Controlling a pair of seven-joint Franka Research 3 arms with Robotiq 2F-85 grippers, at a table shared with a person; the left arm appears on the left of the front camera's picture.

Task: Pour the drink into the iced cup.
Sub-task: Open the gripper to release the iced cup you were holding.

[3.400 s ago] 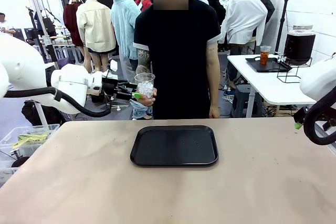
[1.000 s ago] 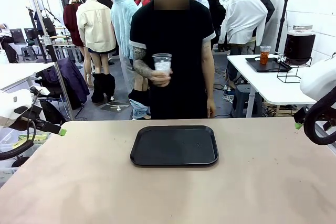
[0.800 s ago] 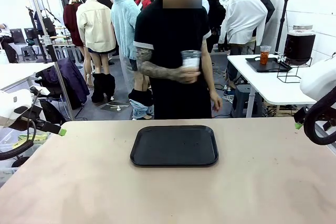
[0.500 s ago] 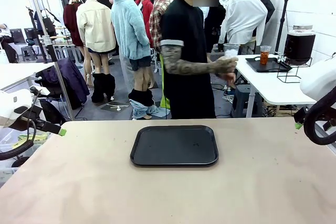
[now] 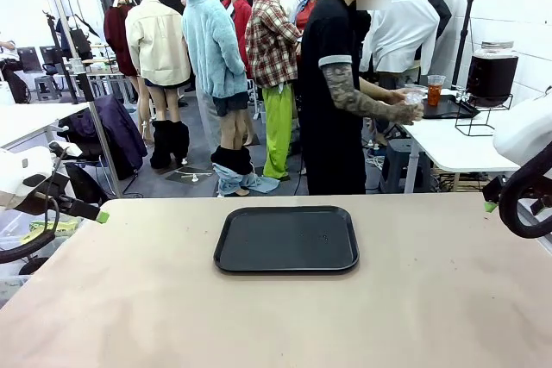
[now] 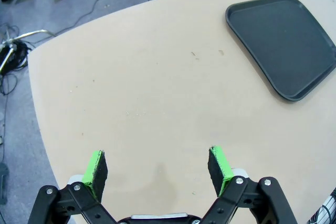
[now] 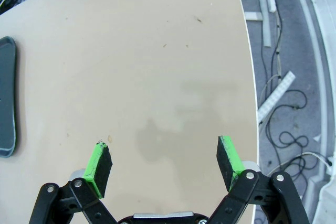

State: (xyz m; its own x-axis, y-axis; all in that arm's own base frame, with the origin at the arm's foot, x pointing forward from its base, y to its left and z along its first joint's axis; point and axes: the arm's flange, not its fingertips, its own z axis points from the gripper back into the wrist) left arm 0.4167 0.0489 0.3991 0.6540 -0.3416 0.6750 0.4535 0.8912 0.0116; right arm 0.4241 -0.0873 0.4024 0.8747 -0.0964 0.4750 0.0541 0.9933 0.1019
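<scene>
Both sets of fingers, left gripper and right gripper, stand wide apart and empty over the bench. Beyond the tray, the person's hand holds the iced cup beside the far white table, nearer the right arm. The drink's source cannot be told for certain.

Only the black tray interrupts the table, mid-surface.

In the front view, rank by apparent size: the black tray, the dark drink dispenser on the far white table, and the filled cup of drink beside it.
Largest to smallest, as they appear:
1. black tray, though it is much nearer the camera
2. drink dispenser
3. filled cup
The dispenser and cup stand on the same far table, so that pair compares fairly.
</scene>
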